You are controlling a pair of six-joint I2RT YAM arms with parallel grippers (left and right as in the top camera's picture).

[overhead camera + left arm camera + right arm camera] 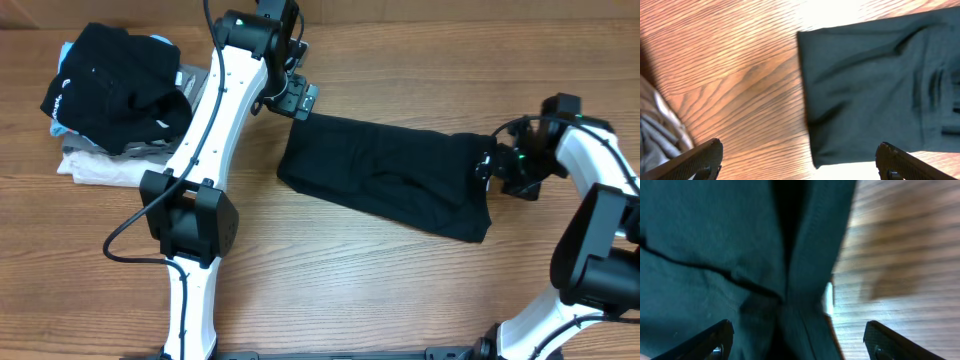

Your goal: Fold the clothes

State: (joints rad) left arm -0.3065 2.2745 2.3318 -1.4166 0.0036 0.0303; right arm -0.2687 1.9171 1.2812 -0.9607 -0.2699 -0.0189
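Note:
The clothes (385,175), a plain black T-shirt, lie folded into a long band across the middle of the wooden table (330,290). My left gripper (298,100) hovers just past the band's upper left end. In its wrist view the jaws stand wide open (800,162) over the shirt's corner (875,85) and bare wood, holding nothing. My right gripper (487,165) is at the band's right end. Its wrist view shows the jaws open (800,345), with bunched dark fabric (740,245) lying loose between the two fingers, one finger over cloth, the other over wood.
A pile of other garments sits at the far left: a black one with white lettering (115,85) on top of grey and cream-white ones (95,165). Grey fabric (655,135) shows at the left edge of the left wrist view. The left arm's forearm is beside the pile.

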